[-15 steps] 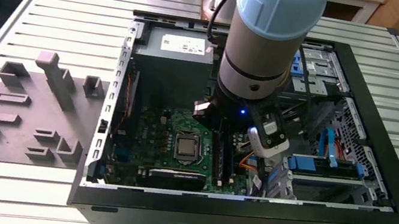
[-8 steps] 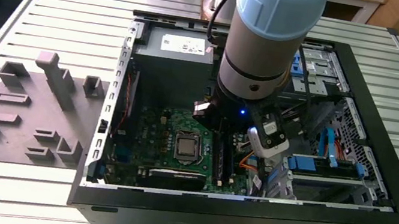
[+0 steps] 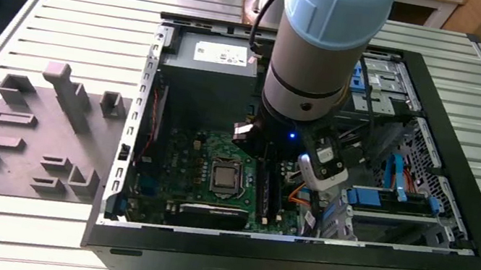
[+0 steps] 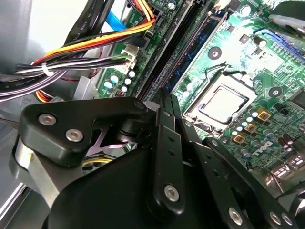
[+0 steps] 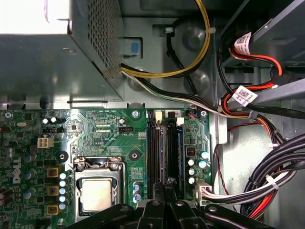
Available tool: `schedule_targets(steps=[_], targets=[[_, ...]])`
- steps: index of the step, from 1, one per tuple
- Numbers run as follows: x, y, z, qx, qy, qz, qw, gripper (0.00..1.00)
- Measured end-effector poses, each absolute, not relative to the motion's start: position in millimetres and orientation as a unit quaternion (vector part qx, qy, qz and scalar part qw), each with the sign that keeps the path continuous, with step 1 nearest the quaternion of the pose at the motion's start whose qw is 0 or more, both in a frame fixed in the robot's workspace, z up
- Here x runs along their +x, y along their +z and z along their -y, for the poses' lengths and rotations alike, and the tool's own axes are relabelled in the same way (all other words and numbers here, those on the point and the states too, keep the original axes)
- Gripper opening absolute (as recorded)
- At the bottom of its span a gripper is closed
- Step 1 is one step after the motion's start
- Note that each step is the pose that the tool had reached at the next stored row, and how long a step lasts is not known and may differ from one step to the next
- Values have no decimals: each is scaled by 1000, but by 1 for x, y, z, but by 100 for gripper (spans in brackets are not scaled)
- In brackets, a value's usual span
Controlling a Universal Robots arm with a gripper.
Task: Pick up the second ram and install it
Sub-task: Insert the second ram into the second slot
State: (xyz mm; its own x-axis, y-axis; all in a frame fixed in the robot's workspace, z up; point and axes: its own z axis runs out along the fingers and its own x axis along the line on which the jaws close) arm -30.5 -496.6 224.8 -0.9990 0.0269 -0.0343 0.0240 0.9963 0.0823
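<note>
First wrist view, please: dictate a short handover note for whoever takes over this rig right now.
Gripper: down inside the open computer case, right over the long black memory slots of the green board, beside the processor socket.
Second ram: I cannot tell it apart from the dark slots, so neither held nor seated is confirmed.
Grey tray: on the table outside the case, at the exterior view's left.
Done: arm brought to the slots.
Left: seating unconfirmed.

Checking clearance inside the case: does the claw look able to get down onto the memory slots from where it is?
Probably yes. In the first wrist view the claw sits right over the memory slots, with nothing between them; the cable bundle lies off to the side near the drive bays.
</note>
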Motion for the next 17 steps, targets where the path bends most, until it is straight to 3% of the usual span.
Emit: schedule_targets(steps=[17], targets=[[-31, 224, 496, 9, 39, -999, 18, 11]])
